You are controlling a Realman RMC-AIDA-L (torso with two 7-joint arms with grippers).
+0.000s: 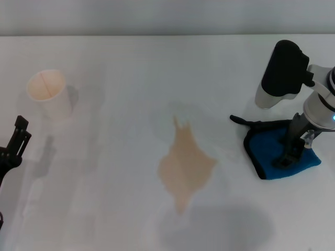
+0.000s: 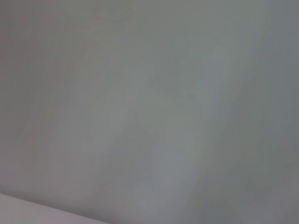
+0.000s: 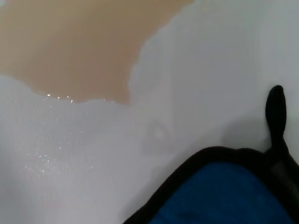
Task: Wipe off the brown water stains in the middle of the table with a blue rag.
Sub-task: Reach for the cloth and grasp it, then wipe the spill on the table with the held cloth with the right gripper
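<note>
The brown water stains (image 1: 186,167) form one pale tan, pointed patch in the middle of the white table (image 1: 115,130). To its right lies the blue rag (image 1: 269,154), black-edged, its short loop (image 1: 238,120) pointing toward the stain. My right gripper (image 1: 289,157) is down on the rag's middle. The right wrist view shows the stain (image 3: 79,46) with a wet edge, a corner of the rag (image 3: 229,196) and the loop (image 3: 275,109). My left gripper (image 1: 22,130) rests open at the table's left edge, holding nothing.
A cream paper cup (image 1: 49,94) stands upright at the far left of the table. The left wrist view shows only bare white surface. A strip of bare table separates the rag from the stain.
</note>
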